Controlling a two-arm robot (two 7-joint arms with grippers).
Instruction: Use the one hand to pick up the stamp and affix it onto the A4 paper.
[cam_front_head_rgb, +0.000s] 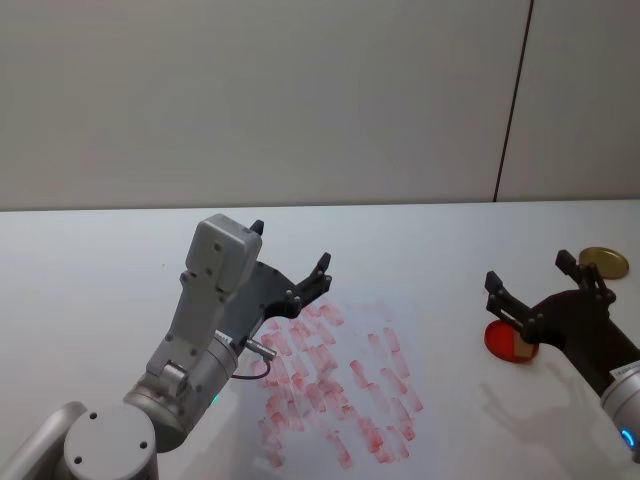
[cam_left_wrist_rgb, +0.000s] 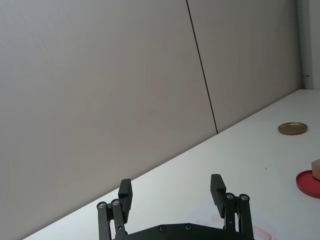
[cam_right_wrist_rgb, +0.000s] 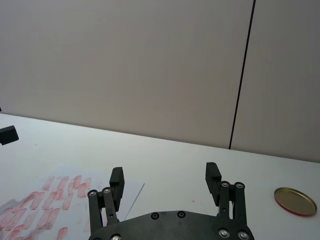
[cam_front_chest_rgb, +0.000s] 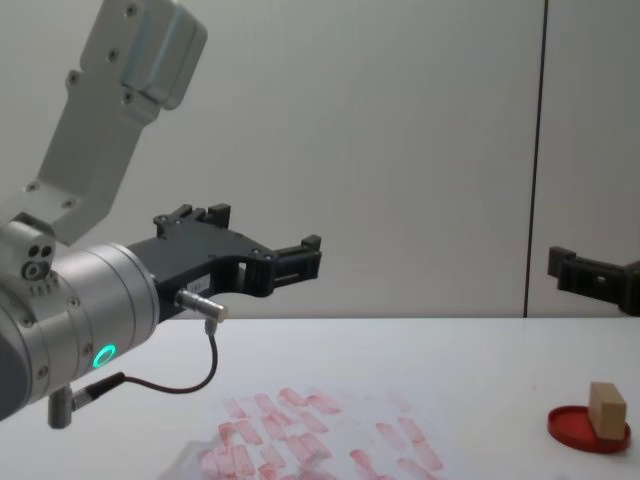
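Observation:
The stamp (cam_front_head_rgb: 521, 346), a small tan wooden block, stands in a flat red dish (cam_front_head_rgb: 499, 340) on the right of the table; from the chest it stands upright (cam_front_chest_rgb: 605, 407) in the dish (cam_front_chest_rgb: 580, 427). My right gripper (cam_front_head_rgb: 528, 268) hovers open just above and behind the dish, nothing between its fingers (cam_right_wrist_rgb: 116, 176). The A4 paper (cam_front_head_rgb: 345, 395), white and covered with pinkish-red prints, lies at the table's middle. My left gripper (cam_front_head_rgb: 291, 245) is open and raised over the paper's far left corner, empty.
A round gold lid (cam_front_head_rgb: 604, 262) lies on the table at the far right, behind the red dish. A plain grey wall with a dark vertical seam stands behind the white table (cam_front_head_rgb: 430, 250).

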